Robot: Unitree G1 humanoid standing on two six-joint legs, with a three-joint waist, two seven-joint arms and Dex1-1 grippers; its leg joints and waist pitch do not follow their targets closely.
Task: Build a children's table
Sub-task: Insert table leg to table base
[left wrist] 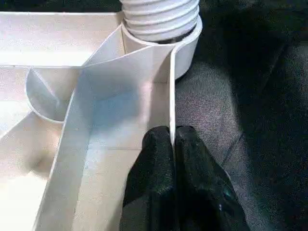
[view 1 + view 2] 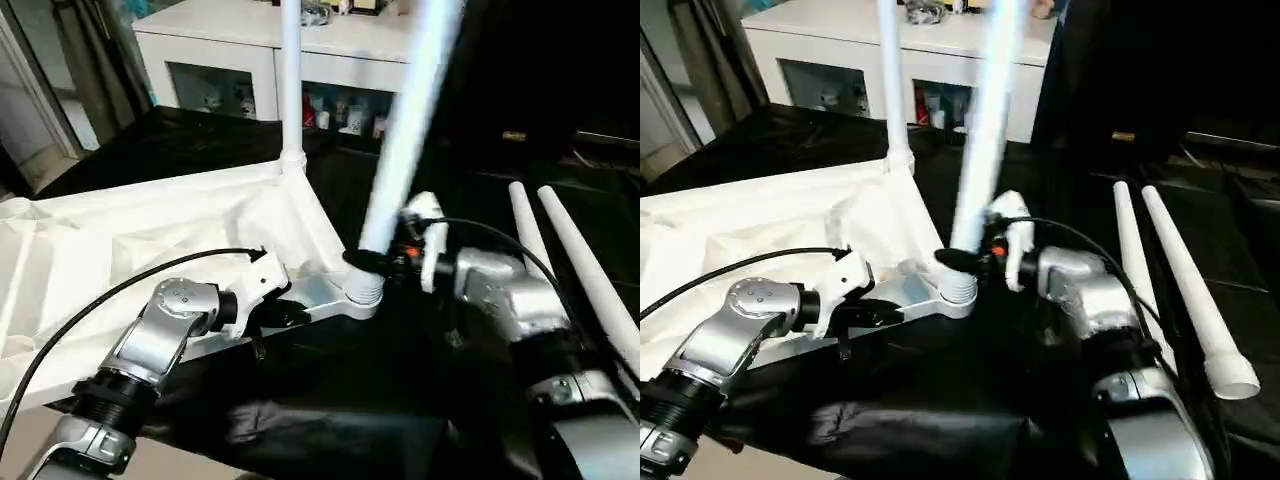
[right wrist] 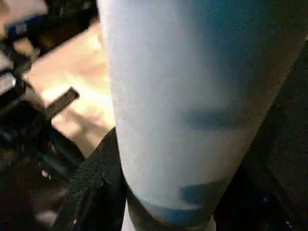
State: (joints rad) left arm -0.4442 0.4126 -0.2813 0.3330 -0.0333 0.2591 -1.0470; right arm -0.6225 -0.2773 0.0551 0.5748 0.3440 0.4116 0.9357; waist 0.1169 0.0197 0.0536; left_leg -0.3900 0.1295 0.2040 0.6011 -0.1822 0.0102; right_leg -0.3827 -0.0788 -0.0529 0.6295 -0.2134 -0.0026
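The children's table top [image 2: 120, 240] lies upside down on black cloth, ribbed underside up. One white leg [image 2: 290, 80] stands upright in its far corner. A second leg [image 2: 405, 130] leans to the right, its threaded end in the near corner socket [image 2: 365, 292]. My right gripper [image 2: 388, 258] is shut on this leg just above the socket, and the leg [image 3: 192, 96] sits between its black fingers [image 3: 91, 192]. My left gripper [image 1: 172, 132] is shut on the thin side wall [image 1: 171, 86] of the table top, close to that socket [image 1: 161, 19].
Two loose white legs [image 2: 580, 270] lie side by side on the black cloth to my right. A white cabinet [image 2: 250, 40] with glass-fronted compartments stands behind the table. A black cable [image 2: 90, 310] runs over my left forearm.
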